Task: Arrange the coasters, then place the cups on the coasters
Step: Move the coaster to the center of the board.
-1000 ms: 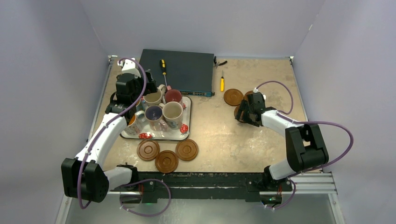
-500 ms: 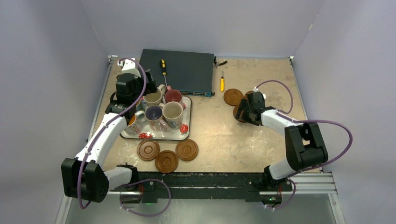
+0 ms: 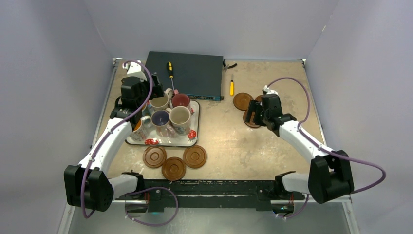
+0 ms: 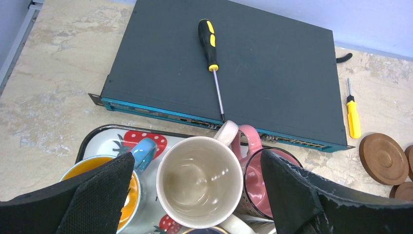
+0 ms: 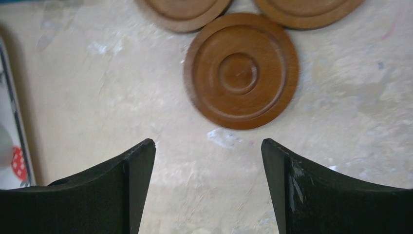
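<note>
Several cups stand on the strawberry-print tray [image 3: 191,139]. Over the tray's far left corner my left gripper [image 3: 154,99] hangs open. In the left wrist view its fingers straddle a cream cup [image 4: 199,181] without touching it. A blue cup with an orange inside [image 4: 92,168] is on one side and a pink cup [image 4: 253,170] on the other. My right gripper [image 5: 208,146] is open and holds nothing. It is just short of a grooved brown coaster [image 5: 241,70], which lies flat with two more coasters [image 5: 307,9] beyond it. Three coasters [image 3: 174,168] lie in front of the tray.
A dark network switch [image 3: 187,73] with a black-and-yellow screwdriver [image 3: 170,73] on it sits at the back. A small yellow screwdriver [image 3: 231,87] lies next to it. Grey walls close in the table on three sides.
The right arm's elbow has swung out to the right and its gripper has shifted slightly back, jaws a little wider. The left arm and the cups have not moved.
</note>
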`<control>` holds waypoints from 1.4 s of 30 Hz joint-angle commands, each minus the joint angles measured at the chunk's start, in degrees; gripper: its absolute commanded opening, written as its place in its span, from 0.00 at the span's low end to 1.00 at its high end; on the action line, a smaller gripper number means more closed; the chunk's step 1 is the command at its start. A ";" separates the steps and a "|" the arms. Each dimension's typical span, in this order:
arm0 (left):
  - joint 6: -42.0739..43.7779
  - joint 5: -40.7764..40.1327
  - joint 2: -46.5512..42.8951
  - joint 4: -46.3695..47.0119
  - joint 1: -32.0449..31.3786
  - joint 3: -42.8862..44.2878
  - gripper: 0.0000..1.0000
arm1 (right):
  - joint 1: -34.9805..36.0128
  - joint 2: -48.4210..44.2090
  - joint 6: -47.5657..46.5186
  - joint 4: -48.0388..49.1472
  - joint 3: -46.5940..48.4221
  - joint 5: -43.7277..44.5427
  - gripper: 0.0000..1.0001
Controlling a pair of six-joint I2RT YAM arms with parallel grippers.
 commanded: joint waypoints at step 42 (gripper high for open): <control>0.26 -1.43 -0.99 1.15 -0.37 0.60 0.96 | 50.61 30.36 16.25 -10.88 20.52 17.10 0.80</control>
